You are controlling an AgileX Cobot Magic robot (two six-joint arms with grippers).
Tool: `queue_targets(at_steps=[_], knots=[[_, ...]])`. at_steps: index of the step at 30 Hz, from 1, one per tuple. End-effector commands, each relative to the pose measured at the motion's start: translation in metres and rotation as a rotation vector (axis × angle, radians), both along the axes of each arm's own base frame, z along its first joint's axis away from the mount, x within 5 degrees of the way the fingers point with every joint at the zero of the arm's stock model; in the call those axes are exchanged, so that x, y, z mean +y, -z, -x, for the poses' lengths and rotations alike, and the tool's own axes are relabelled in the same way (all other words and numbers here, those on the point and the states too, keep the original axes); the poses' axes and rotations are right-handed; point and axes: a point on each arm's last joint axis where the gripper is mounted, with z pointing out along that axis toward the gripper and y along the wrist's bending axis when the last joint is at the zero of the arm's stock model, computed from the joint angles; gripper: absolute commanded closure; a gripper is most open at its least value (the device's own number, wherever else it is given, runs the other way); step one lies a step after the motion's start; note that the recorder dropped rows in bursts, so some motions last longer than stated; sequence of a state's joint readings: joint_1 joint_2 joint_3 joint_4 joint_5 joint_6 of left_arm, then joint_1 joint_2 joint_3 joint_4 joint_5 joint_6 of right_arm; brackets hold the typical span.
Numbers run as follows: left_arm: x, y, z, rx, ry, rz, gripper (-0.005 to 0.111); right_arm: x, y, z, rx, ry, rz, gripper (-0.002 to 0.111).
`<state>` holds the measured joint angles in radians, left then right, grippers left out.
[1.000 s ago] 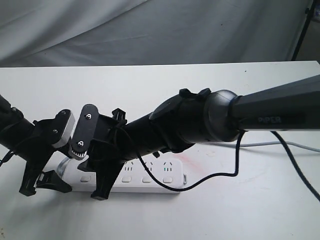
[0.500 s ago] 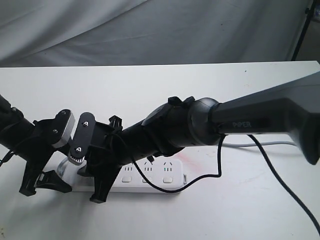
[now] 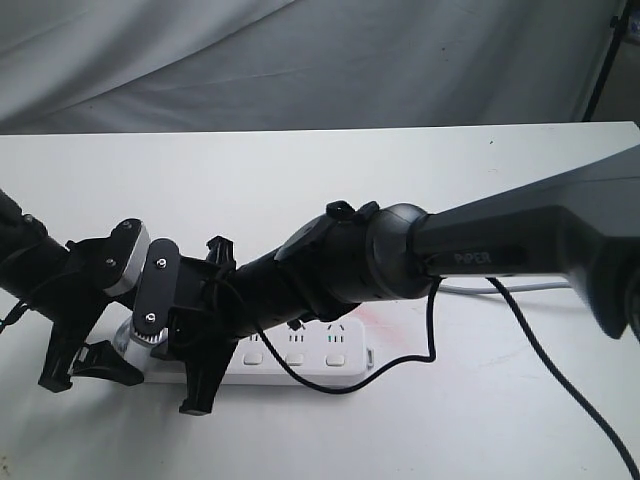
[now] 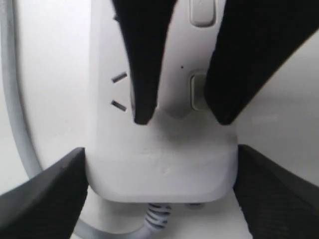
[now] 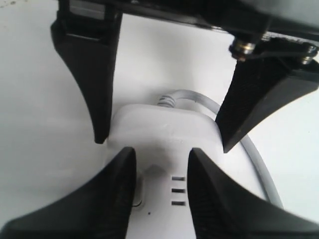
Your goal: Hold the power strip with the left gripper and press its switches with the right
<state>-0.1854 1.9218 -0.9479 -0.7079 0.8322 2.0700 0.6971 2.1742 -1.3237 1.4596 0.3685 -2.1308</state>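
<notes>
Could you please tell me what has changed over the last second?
The right gripper has moved down toward the power strip's cord end and shifted slightly left. Its open fingers are now over the end switch, beside the left gripper. Nothing was grasped or released. The left gripper stays clamped on the strip's end, and the strip has not shifted.

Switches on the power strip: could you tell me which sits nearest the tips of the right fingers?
The last switch, at the cord end: a right finger's tip overlaps it; the next switch lies farther along.
</notes>
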Motion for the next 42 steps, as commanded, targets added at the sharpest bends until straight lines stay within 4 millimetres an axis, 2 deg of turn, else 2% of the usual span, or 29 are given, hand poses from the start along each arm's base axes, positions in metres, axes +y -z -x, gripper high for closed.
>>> queue_targets(at_steps=[1,12,34,42], knots=[[-0.002,0.001,0.002,0.009,0.009,0.007,0.04,-0.001,-0.001,-0.003,-0.025,0.006,0.012,0.075],[-0.002,0.001,0.002,0.011,0.007,0.006,0.04,-0.001,0.0,-0.002,-0.044,-0.02,0.034,0.075],[-0.002,0.001,0.002,0.009,0.009,0.007,0.04,-0.002,0.021,-0.001,-0.041,-0.061,0.095,0.075],[-0.002,0.001,0.002,0.01,0.007,0.006,0.04,-0.004,0.022,-0.001,-0.052,-0.062,0.112,0.075]])
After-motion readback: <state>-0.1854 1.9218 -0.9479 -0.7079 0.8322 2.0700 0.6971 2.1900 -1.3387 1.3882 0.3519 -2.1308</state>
